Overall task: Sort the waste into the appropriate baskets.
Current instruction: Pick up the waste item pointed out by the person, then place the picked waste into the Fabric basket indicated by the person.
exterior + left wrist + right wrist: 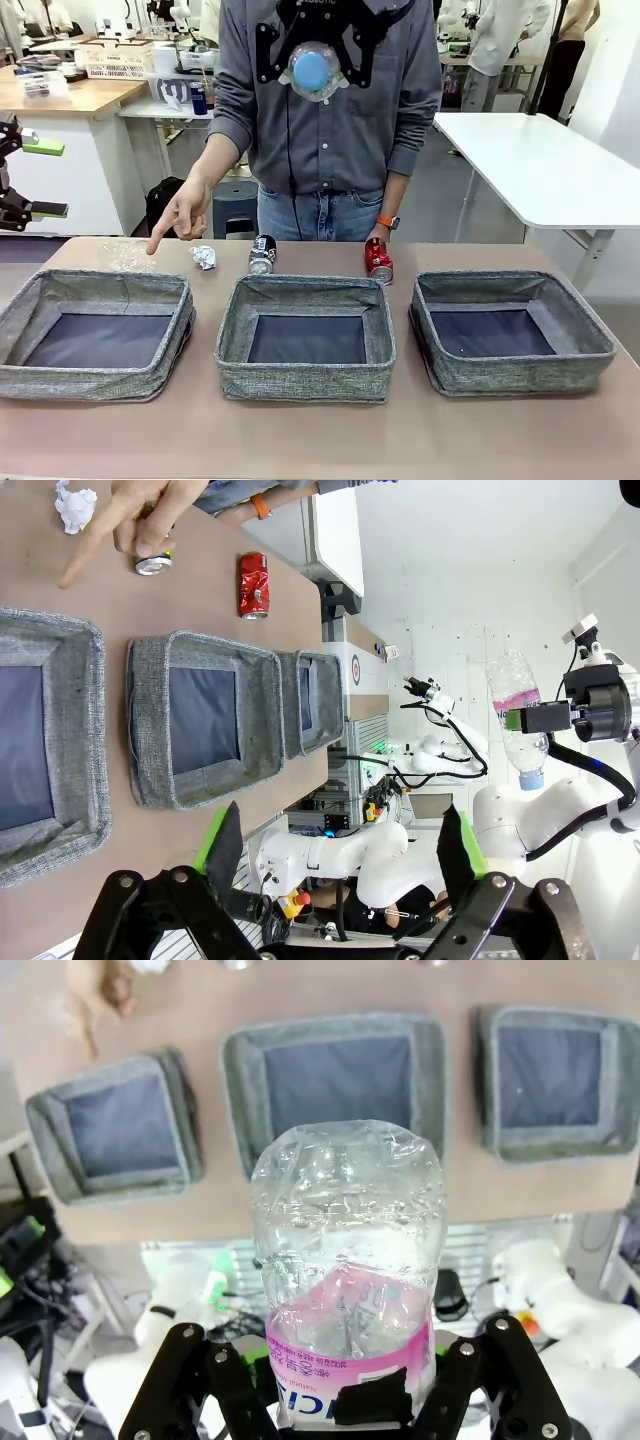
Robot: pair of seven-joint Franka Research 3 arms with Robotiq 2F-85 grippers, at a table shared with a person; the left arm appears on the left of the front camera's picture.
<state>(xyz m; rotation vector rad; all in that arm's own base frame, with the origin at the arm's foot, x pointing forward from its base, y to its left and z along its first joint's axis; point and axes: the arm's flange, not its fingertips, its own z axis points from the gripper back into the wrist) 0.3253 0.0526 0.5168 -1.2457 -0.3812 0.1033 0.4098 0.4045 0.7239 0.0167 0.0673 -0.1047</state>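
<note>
High above the table, my right gripper [313, 62] is shut on a clear bottle [312, 76] with a pink label and blue cap, cap toward the front camera. The right wrist view shows that bottle [347, 1270] upright between the fingers, over the middle basket [335, 1035]. My left gripper [47, 178] stands open and bare at the left edge, off the table. A second clear bottle [125, 255], a white-silver wad [204, 257], a black-and-white can [262, 255] and a red can [378, 261] lie behind the three grey baskets [90, 382] [305, 382] [520, 373].
A person stands at the far side. One hand [180, 215] points a finger down at the clear bottle on the table; the other rests by the red can. A white table [540, 160] stands at the back right.
</note>
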